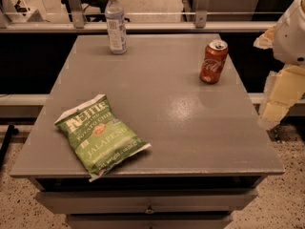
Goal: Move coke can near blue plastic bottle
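Note:
The coke can (213, 62) is red with white script and a silver top, and stands upright near the right edge of the grey table (167, 113). The blue plastic bottle (116, 23) is clear with a white cap and a pale label, and stands upright at the table's far left. Can and bottle are well apart. My gripper (279, 97) hangs off the table's right edge, to the right of the can and a little nearer than it, and does not touch it.
A green bag of jalapeño potato chips (100, 136) lies flat at the front left of the table. Drawers (147, 202) sit under the tabletop. A railing (190, 15) and a dark gap run behind the table.

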Robot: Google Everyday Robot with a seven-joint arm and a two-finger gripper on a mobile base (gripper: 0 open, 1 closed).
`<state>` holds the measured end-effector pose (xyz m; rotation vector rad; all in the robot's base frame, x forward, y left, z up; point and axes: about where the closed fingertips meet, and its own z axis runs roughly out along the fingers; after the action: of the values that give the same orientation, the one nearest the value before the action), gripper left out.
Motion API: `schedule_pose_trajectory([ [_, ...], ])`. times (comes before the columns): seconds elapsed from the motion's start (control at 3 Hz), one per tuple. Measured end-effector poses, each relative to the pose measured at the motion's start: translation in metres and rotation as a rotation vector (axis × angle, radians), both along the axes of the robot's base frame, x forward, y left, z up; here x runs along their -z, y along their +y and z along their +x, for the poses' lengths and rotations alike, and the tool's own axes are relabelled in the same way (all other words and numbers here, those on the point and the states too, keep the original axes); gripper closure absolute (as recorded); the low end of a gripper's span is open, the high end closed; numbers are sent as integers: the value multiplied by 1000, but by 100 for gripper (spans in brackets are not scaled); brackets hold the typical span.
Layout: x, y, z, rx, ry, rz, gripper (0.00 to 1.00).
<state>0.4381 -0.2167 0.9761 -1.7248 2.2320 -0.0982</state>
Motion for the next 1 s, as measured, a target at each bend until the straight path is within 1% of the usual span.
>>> schedule_pose_trajectory([
  [0.33, 0, 0, 0, 0, 0, 0, 0],
  [0.67, 5, -11, 28, 32, -51, 23, 0],
  [1.0, 19, -34, 78, 92, -116, 94, 0],
])
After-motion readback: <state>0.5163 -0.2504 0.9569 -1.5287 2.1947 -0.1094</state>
